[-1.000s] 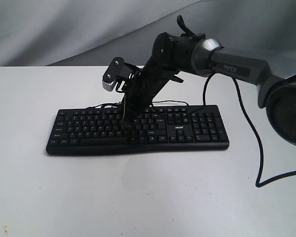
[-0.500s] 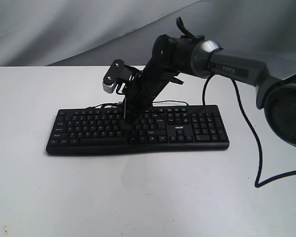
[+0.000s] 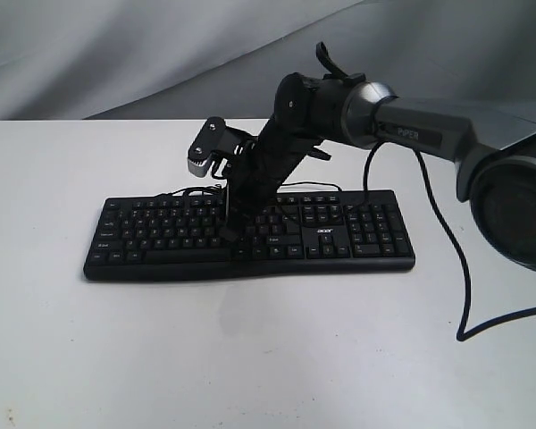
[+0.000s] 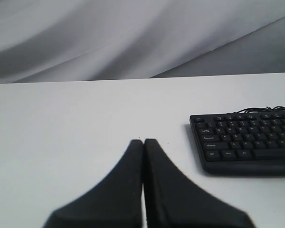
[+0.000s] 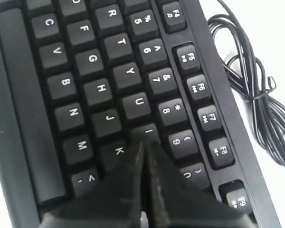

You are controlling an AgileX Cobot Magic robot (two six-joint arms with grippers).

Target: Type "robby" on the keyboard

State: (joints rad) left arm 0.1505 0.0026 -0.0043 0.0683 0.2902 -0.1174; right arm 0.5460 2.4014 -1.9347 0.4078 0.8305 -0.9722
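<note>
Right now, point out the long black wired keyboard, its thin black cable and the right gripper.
long black wired keyboard (image 3: 161, 234): exterior view, left key block
thin black cable (image 5: 261, 92): right wrist view, bundled loops
right gripper (image 5: 143, 146): right wrist view, between its shut fingertips

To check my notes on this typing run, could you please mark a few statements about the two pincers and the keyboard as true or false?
1. The right pincer is shut, with its tips by the I key and K key of the keyboard. True.
2. The left pincer is pressing a key. False: it hangs over the bare table, apart from the keyboard.
3. The left pincer is open. False: its fingers are closed together.
4. The cable lies bundled on the table beside the function-key row. True.
5. The keyboard is a compact, letters-only one. False: a number pad shows at one end.
</note>
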